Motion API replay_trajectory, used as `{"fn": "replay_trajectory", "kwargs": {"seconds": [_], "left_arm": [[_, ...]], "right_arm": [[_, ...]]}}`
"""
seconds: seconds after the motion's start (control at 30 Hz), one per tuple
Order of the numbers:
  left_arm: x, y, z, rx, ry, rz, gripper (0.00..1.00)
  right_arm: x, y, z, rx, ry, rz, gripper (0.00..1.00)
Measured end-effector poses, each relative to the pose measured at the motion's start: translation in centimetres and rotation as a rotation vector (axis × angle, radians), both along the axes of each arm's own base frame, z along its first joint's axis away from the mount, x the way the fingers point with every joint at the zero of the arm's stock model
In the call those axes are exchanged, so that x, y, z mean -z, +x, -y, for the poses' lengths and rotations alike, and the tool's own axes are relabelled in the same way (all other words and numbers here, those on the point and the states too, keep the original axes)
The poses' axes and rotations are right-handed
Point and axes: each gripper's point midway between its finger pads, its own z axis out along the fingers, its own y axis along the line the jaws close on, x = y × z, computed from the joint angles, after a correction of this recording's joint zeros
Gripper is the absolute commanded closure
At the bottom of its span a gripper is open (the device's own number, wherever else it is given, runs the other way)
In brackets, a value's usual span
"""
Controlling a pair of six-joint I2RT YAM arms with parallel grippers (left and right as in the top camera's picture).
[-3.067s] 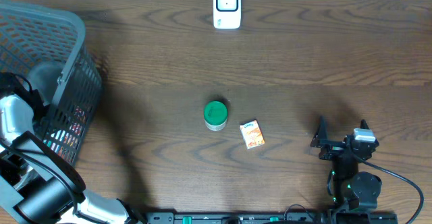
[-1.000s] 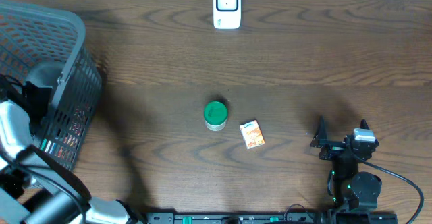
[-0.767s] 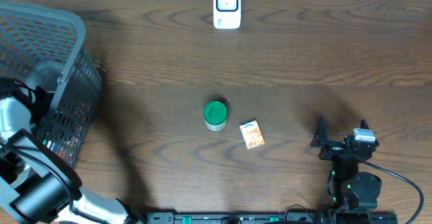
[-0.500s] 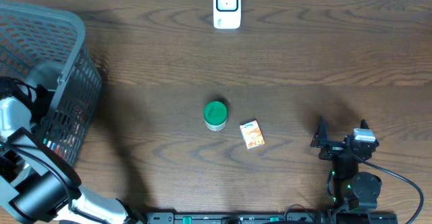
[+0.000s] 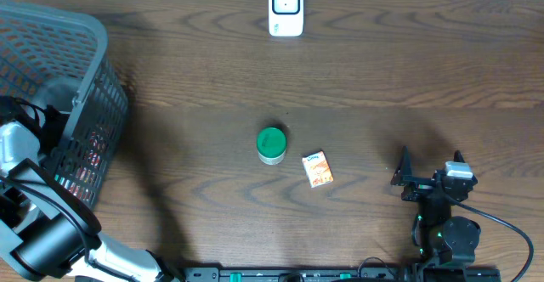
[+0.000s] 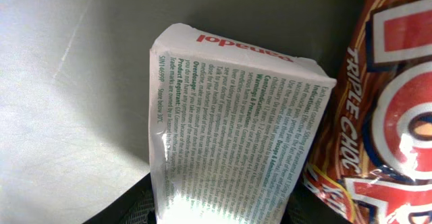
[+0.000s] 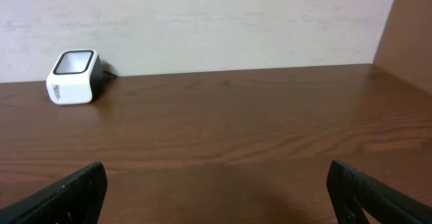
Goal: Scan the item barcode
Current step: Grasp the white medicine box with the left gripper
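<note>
Basket [image 5: 109, 104] left; scanner [image 5: 286, 8] back centre; tin [image 5: 271, 144] mid-table, carton [image 5: 318, 169] just right; in basket, pillbox [image 6: 229, 129] beside snack bag [image 6: 385, 116].

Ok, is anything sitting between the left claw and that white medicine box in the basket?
Nothing visible. The near end of the white box lies between the fingers of the left claw. A red snack packet lies against the box's right side, beside the approach rather than across it.
</note>
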Motion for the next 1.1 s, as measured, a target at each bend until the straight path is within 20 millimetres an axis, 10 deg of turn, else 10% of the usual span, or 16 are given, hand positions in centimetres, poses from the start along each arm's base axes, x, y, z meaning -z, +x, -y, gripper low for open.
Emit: {"fn": "replay_trajectory", "kwargs": {"seconds": [0.43,0.73,1.1], "left_arm": [[-1.9,0.3,-0.5,-0.004,0.045,0.038,0.56],[-13.0,1.1,-0.7,-0.063,0.216,0.29,0.55],[-25.7,0.0,4.5,-0.039,0.283,0.696,0.55]], "right_arm": [[0.0,0.0,0.0,0.0,0.0,0.0,0.01],[0.0,0.0,0.0,0.0,0.0,0.0,0.01],[0.0,0.0,0.0,0.0,0.0,0.0,0.01]]}}
